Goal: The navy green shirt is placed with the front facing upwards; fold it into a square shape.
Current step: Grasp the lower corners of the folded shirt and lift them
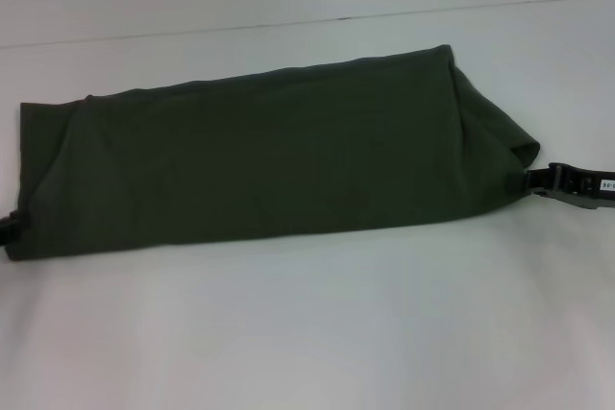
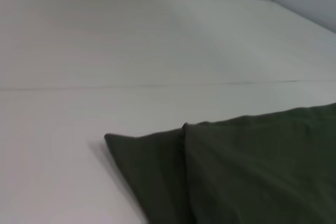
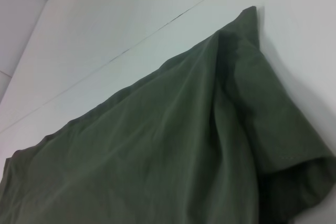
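Soft matte navy green shirt (image 1: pixel 269 156) lies as a long folded band across white table (image 1: pixel 307 333). Right gripper (image 1: pixel 540 180) pinches its right end; left gripper (image 1: pixel 10 226) at left end, grip unclear.

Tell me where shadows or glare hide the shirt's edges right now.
Head view: no glare, soft shadow under the navy green shirt near the right gripper. Left wrist view: faint shadow beside the corner. Right wrist view: dark shadow inside the lifted fold.

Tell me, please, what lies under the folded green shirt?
The white table shows around the green shirt; whatever lies beneath is covered. The right claw meets its edge.
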Tool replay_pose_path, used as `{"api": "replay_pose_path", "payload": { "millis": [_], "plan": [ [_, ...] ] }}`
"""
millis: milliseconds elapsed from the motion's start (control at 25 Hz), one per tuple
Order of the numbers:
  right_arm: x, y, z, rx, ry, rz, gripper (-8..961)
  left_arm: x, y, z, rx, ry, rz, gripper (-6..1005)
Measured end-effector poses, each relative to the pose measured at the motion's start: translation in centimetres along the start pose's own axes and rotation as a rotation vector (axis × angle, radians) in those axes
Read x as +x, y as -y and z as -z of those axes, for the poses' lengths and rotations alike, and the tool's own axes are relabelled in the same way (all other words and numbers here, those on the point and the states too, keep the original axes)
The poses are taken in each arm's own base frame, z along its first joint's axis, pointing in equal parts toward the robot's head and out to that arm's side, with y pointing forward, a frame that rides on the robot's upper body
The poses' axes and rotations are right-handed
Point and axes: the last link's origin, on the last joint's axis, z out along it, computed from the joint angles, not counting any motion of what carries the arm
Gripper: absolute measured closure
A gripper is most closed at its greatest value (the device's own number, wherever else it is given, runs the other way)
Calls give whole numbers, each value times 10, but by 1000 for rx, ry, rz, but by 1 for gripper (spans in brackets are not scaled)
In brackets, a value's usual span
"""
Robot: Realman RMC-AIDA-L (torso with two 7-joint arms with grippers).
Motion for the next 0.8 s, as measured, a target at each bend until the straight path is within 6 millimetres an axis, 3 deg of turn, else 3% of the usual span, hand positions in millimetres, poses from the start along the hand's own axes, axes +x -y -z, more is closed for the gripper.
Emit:
{"api": "replay_pose_path", "payload": {
  "millis": [280, 800],
  "plan": [
    [-1, 0, 0, 1, 3, 1, 941, -14, 6, 2, -8, 55, 23, 90],
    [-3, 0, 0, 4, 9, 2, 940, -12, -4, -8, -61, 99, -15, 94]
  ]
}}
